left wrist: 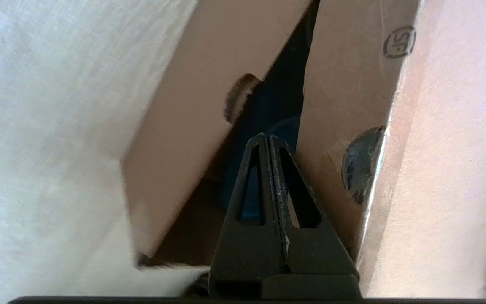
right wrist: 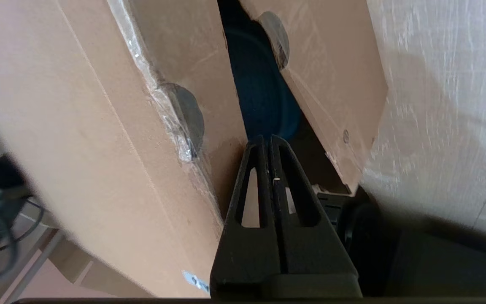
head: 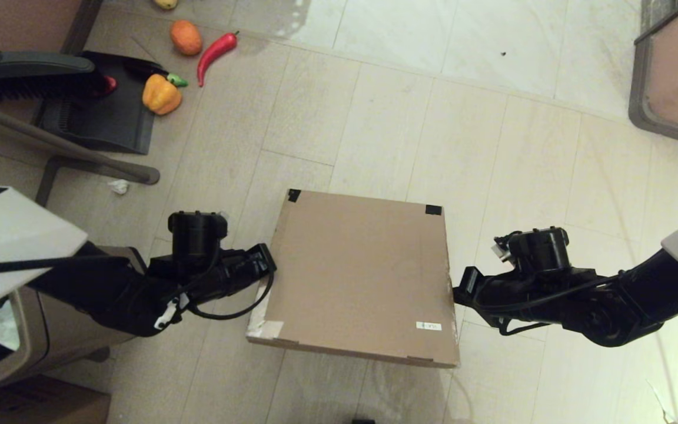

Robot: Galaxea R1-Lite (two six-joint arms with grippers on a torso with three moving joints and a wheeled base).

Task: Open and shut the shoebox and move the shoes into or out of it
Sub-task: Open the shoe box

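Sitting on the tiled floor in the lower middle of the head view, the shoebox is seen with its lid a bit ajar. Its long axis runs roughly left to right across the frame, with the dark-taped corners toward the top and the small white label near the lower right corner. The left gripper is closed on the lid's left edge and the right gripper on its right edge. In both wrist views the fingers are seen pinched on the thin cardboard edge of the lid's side wall, holding the lid up with a gap between lid and box wall. Only a dark blue sliver of the shoes can be made out through that gap; strap and logo are hidden. Some vegetables are scattered at the upper left.
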